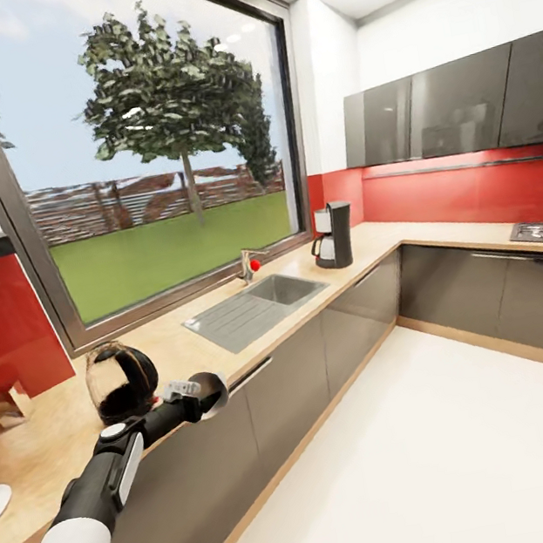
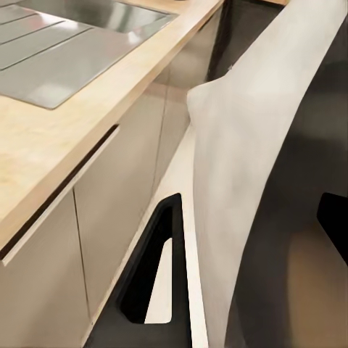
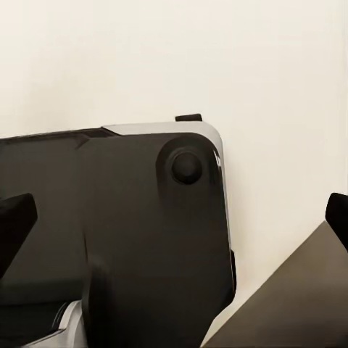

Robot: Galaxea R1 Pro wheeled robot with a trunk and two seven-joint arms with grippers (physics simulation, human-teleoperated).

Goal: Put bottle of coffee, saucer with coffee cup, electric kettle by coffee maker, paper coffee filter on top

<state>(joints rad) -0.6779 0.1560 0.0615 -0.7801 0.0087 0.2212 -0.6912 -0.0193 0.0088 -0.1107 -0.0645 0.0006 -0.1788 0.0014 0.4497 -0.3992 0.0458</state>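
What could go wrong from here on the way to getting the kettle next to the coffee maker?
1. The dark rounded electric kettle sits near the front edge of the light wooden countertop by the left gripper. The grip itself is unclear, so it might slip or tip off.
2. The steel sink and its metal tap lie between the kettle and the black coffee maker. A low carry could clip the tap.
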